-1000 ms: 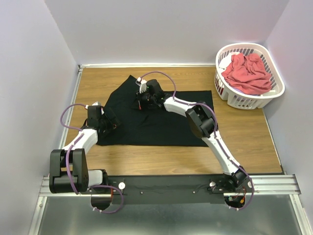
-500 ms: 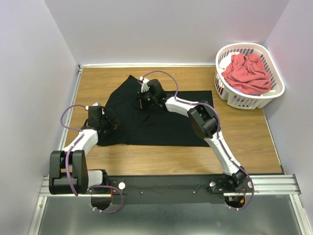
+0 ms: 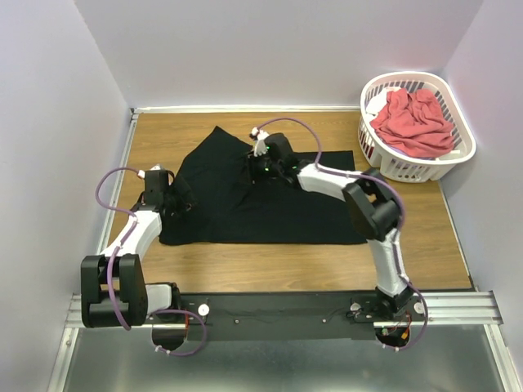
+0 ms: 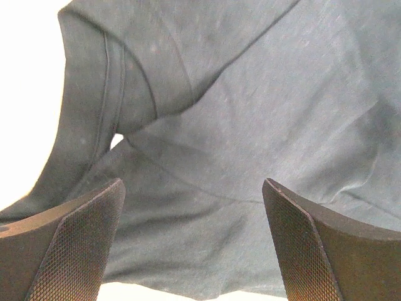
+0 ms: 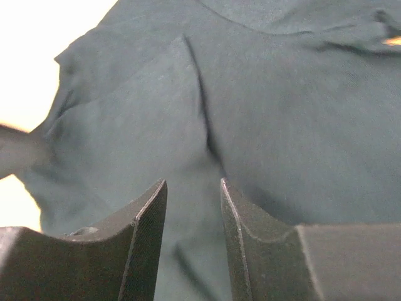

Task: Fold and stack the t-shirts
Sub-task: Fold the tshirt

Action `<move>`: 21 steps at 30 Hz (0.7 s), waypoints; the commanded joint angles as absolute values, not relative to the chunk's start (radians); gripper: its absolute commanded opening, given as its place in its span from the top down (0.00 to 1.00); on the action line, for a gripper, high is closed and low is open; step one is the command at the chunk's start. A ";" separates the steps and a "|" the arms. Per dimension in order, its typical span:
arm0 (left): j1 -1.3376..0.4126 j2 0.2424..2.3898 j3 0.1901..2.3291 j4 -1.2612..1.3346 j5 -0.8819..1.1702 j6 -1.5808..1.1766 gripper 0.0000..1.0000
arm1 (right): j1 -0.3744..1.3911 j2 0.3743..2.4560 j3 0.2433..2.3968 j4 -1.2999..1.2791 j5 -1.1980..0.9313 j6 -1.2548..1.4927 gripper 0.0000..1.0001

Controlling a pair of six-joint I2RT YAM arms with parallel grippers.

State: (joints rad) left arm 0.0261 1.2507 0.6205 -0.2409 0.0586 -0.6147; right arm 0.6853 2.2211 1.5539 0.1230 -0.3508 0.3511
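Top external | black t-shirt [image 3: 245, 200] spread on tabletop [image 3: 417, 220], unfolded | coral-red t-shirt [image 3: 413, 122] left in basket [image 3: 458, 155] | left end effector [image 3: 181, 202] spread, right end effector [image 3: 257, 167] narrowly parted, nothing pinched.

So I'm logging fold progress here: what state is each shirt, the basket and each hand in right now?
black t-shirt: spread on the table, not yet folded neatly, creased near the middle.
coral-red t-shirt: crumpled in the basket.
laundry basket: upright, holding the red shirt.
left hand: open wide over black cloth, holding nothing.
right hand: narrowly open above the black shirt, nothing between the fingers.
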 commanded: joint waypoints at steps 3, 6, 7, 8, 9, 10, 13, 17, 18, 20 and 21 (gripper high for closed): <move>0.044 1.276 0.640 -0.264 0.028 -0.577 0.02 | 0.678 1.978 1.334 0.025 -0.252 0.301 0.53; 0.052 1.315 0.630 -0.253 0.041 -0.575 0.01 | 0.677 1.858 1.166 0.003 -0.180 0.331 0.53; 0.052 1.321 0.627 -0.253 0.035 -0.575 0.02 | 0.673 1.827 1.120 -0.023 -0.158 0.347 0.53; 0.054 1.327 0.629 -0.256 0.032 -0.577 0.02 | 0.667 1.800 1.068 -0.026 -0.129 0.359 0.53; 0.054 1.334 0.627 -0.258 0.032 -0.577 0.02 | 0.660 1.736 0.981 -0.035 -0.115 0.391 0.53; 0.055 1.336 0.626 -0.256 0.028 -0.577 0.02 | 0.637 1.706 0.933 -0.041 -0.107 0.409 0.54; 0.060 1.335 0.624 -0.256 0.017 -0.578 0.02 | 0.566 1.565 0.774 -0.064 -0.089 0.469 0.54; 0.083 1.348 0.620 -0.258 0.008 -0.583 0.02 | 0.454 1.386 0.611 -0.121 -0.041 0.543 0.54; 0.084 1.354 0.620 -0.259 0.009 -0.584 0.02 | 0.427 1.352 0.589 -0.135 -0.037 0.549 0.54; 0.092 1.377 0.620 -0.259 0.009 -0.581 0.02 | 0.362 1.275 0.540 -0.187 -0.006 0.555 0.54; 0.094 1.387 0.620 -0.259 0.008 -0.580 0.02 | 0.348 1.260 0.534 -0.236 0.026 0.557 0.54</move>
State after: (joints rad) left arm 0.0772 1.3422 0.6319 -0.2386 0.0513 -0.5915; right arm 0.4015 1.3293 0.5819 -0.1131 -0.0822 0.5060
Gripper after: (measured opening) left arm 0.985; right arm 0.463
